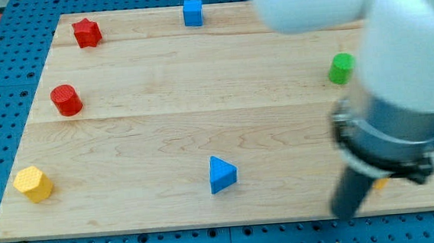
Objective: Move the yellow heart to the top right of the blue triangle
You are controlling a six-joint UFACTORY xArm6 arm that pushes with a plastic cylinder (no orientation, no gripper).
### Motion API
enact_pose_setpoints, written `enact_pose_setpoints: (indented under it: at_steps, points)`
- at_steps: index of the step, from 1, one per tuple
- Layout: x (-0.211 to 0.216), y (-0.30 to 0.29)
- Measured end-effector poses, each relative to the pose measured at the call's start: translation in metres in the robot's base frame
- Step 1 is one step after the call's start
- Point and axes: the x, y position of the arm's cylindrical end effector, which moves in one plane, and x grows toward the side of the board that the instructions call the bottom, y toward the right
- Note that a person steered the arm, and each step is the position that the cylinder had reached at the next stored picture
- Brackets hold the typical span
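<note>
My tip (pixel 344 214) sits at the board's (pixel 164 125) bottom right, gripping nothing, being a bare rod. Only a yellow sliver (pixel 380 184), which I take for the yellow heart, peeks beside it, well right of the blue triangle (pixel 221 174). Pushing it half-hidden, I risk slipping off or shoving it over the edge.

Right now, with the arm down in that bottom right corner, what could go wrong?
1. My tip sits near the board's bottom edge; a sliver of yellow, likely the yellow heart, could slide off.
2. The arm hides most of it, so my push toward the blue triangle may glance off.
3. Overshooting could bump the blue triangle.
</note>
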Motion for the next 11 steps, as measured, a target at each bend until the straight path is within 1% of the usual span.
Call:
enact_pose_setpoints:
  at_steps: [1,2,4,5,7,8,9,10,11]
  points:
    - [-0.001,0.031]
    - [-0.005,0.087]
    - [-0.052,0.079]
    - [-0.053,0.061]
    - [-0.042,0.057]
    - [-0.047,-0.001]
    - [-0.065,-0.069]
    - [-0.065,-0.133]
    - [-0.095,-0.158]
